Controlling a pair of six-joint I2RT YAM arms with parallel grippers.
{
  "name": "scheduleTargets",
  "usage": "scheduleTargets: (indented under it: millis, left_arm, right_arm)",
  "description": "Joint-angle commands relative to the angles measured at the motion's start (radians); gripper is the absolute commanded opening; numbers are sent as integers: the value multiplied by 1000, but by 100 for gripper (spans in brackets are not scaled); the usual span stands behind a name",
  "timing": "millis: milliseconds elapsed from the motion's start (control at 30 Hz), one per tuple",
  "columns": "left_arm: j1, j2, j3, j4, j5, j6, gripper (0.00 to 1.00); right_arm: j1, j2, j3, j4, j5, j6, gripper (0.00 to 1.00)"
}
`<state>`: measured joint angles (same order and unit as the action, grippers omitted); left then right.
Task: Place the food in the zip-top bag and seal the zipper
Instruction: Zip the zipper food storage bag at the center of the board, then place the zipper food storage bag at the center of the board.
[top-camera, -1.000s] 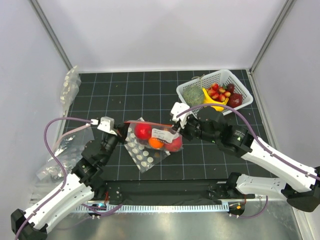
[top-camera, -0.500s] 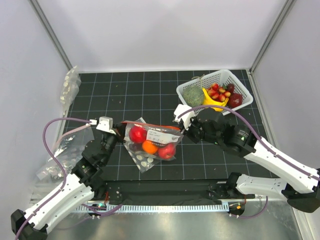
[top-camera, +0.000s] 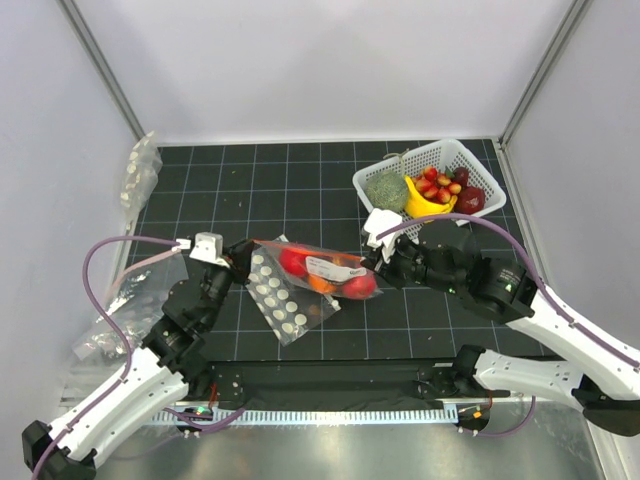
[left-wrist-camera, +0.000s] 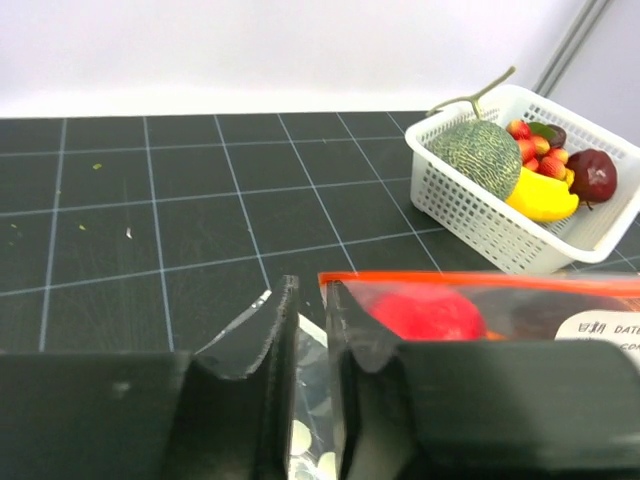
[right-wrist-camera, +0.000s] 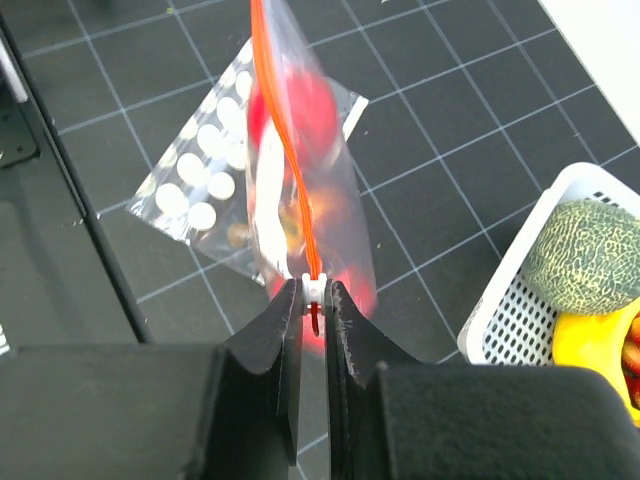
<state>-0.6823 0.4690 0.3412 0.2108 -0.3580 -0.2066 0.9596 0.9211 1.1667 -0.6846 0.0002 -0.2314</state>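
Note:
The clear zip-top bag (top-camera: 325, 268) hangs stretched between my two grippers above the mat. Inside it lie two red balls (top-camera: 293, 260) and an orange ball (top-camera: 322, 283). One red ball shows in the left wrist view (left-wrist-camera: 425, 315). My left gripper (top-camera: 243, 262) is slightly open at the bag's left end (left-wrist-camera: 340, 300). My right gripper (top-camera: 368, 263) is shut on the white slider (right-wrist-camera: 313, 288) at the right end of the red-orange zipper (right-wrist-camera: 280, 130). The zipper (top-camera: 305, 247) runs straight between the two grippers.
A clear bag of white discs (top-camera: 280, 305) lies on the mat under the held bag. A white basket (top-camera: 487, 176) at the back right holds a green melon (top-camera: 385, 190), a banana (top-camera: 425, 200) and small fruits. More clear bags (top-camera: 140, 170) lie at the left edge.
My right gripper has moved right along the zipper, and the bag is now pulled out longer and flatter. The left gripper has stayed at the bag's left end.

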Motion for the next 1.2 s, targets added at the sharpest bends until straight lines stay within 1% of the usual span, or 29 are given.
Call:
scheduleTargets:
  millis: [0, 33, 67, 133, 167, 233, 333, 367, 400, 433, 467, 633, 700, 833, 867, 900, 933, 1000, 1067, 1167]
  left_arm:
    - [9, -4, 25, 59, -27, -25, 24]
    - [10, 3, 27, 62, -19, -31, 27]
    - [9, 11, 27, 65, -12, -37, 32]
    - [9, 34, 41, 59, -3, -50, 38]
    - [9, 42, 47, 53, -1, -60, 43]
    - [9, 69, 65, 36, 4, -71, 46]
    - [10, 95, 84, 25, 5, -106, 55]
    - [9, 109, 88, 33, 40, -109, 70]
    - [9, 111, 90, 48, 68, -105, 77]
    - [10, 114, 90, 62, 101, -91, 82]
    - [9, 114, 82, 97, 191, -68, 96]
    - [-17, 167, 73, 188, 384, 76, 95]
    - [-29, 215, 88, 203, 447, 104, 95]
    - [-51, 295, 114, 217, 530, 192, 95]
    - [-54, 304, 117, 232, 534, 202, 95]
    - [-59, 315, 119, 243, 534, 202, 95]
    - [-59, 327, 116, 252, 545, 232, 95]
    - [-59, 336, 114, 279, 557, 259, 95]
    - [-60, 349, 114, 297, 586, 271, 95]
    - [-60, 370, 119, 315, 588, 280, 94]
  right_arm:
    - [-5, -21, -25, 146, 27, 23, 1]
    - [-5, -19, -39, 181, 40, 26, 1]
    - [-5, -18, -47, 200, 56, 33, 1]
    - [-5, -18, -58, 236, 107, 40, 1]
    - [-5, -21, -62, 247, 121, 46, 1]
    - [-5, -28, -81, 282, 147, 52, 1]
    - [-5, -41, -98, 306, 152, 52, 1]
    - [-7, -42, -99, 307, 155, 50, 1]
    - [-7, -38, -101, 306, 162, 47, 1]
    - [-7, -38, -102, 307, 167, 44, 1]
    - [-7, -37, -105, 313, 170, 41, 1]
    - [-13, -45, -118, 321, 152, 26, 1]
    - [-16, -44, -114, 312, 135, 20, 1]
    - [-18, -24, -101, 283, 71, 1, 1]
    - [-18, -12, -95, 269, 26, -3, 1]
    - [-18, -2, -78, 240, 12, -8, 1]
    - [-18, 5, -70, 228, 4, -12, 1]
    - [-18, 19, -59, 206, -55, -22, 1]
    - [-18, 24, -59, 201, -71, -26, 1]
    - [-18, 27, -59, 197, -83, -28, 1]
